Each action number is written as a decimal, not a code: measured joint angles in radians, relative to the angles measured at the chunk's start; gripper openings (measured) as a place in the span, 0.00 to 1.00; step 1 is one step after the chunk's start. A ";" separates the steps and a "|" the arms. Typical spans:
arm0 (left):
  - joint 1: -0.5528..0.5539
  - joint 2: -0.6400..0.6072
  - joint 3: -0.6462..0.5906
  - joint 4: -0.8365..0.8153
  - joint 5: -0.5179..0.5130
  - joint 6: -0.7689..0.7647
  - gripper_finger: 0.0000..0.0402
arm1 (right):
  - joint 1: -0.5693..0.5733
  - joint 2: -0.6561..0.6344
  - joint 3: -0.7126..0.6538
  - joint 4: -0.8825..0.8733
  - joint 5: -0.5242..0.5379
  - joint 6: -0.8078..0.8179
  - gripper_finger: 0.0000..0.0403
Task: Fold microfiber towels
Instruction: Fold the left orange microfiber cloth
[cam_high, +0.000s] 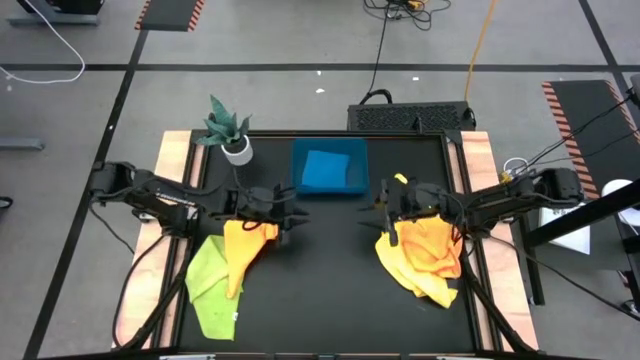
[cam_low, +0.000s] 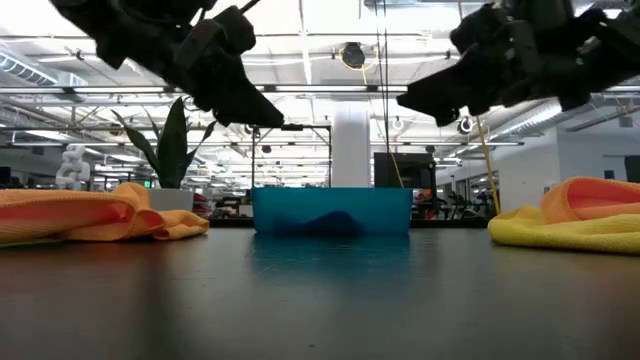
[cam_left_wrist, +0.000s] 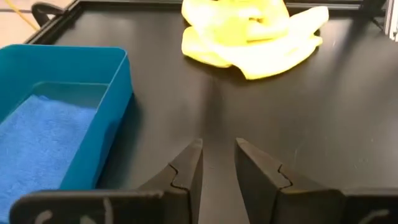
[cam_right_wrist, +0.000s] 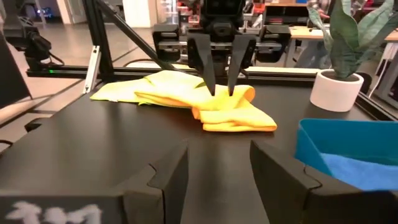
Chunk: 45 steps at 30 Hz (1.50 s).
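An orange towel (cam_high: 248, 245) lies crumpled on a lime green towel (cam_high: 208, 285) at the table's left. A yellow and orange heap of towels (cam_high: 425, 255) lies at the right. A folded blue towel (cam_high: 325, 170) rests in the blue tray (cam_left_wrist: 112, 106) at the far middle. My left gripper (cam_high: 295, 215) hangs open above the mat, just right of the orange towel, with nothing between its fingers (cam_left_wrist: 193, 168). My right gripper (cam_high: 378, 213) hangs open just left of the yellow heap and faces the left gripper (cam_right_wrist: 221, 90) across the bare middle.
A potted plant (cam_high: 230, 135) in a white pot stands at the far left corner, beside the tray. Wooden strips (cam_high: 480, 160) edge the mat on both sides. The black mat (cam_high: 335, 270) between the two heaps is bare.
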 joint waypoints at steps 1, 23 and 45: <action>-0.009 0.000 -0.015 0.030 -0.011 -0.007 0.24 | 0.013 0.000 -0.014 0.019 0.008 0.002 0.40; -0.090 -0.046 0.128 -0.401 -0.273 -0.141 0.24 | 0.077 0.029 -0.070 0.165 0.077 -0.026 0.40; -0.598 -0.022 0.276 -1.089 -0.230 -1.163 0.23 | 0.076 0.029 -0.070 0.151 0.071 -0.043 0.40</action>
